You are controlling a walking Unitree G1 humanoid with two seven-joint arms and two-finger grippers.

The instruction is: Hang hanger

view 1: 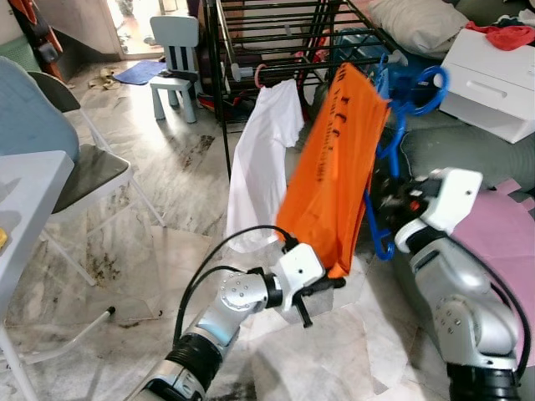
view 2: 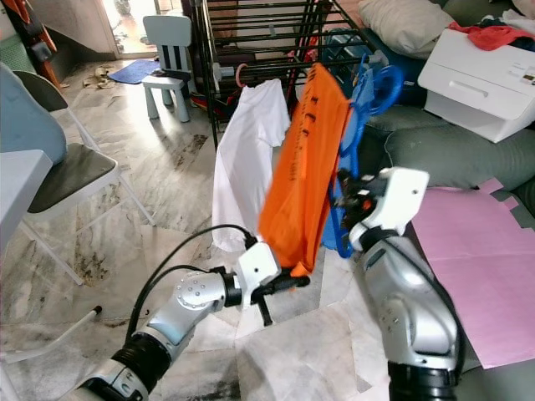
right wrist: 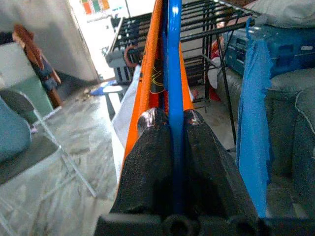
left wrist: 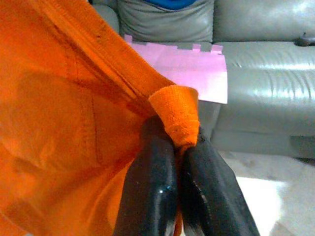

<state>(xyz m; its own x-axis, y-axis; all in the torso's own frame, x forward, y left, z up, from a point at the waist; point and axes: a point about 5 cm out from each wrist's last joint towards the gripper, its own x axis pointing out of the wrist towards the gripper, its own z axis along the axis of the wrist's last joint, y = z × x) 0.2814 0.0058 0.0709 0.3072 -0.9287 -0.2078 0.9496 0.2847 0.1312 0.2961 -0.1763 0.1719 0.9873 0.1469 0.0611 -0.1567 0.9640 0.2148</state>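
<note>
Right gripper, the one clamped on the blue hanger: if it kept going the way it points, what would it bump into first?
Probably the black drying rack. The right gripper points along the blue hanger toward it, though depth is hard to judge.

1. Left arm (view 1: 230,305): silver metal casing with a round screwed joint cap, black ribbed forearm band, white block wrist housing.
2. Black cable (view 1: 219,247) loops above the round joint cap.
3. Right arm (view 1: 464,305): bulky silver shell, white angular wrist housing.
4. Gripper fingers (right wrist: 150,162): glossy black, rounded, scuffed tips.
</note>
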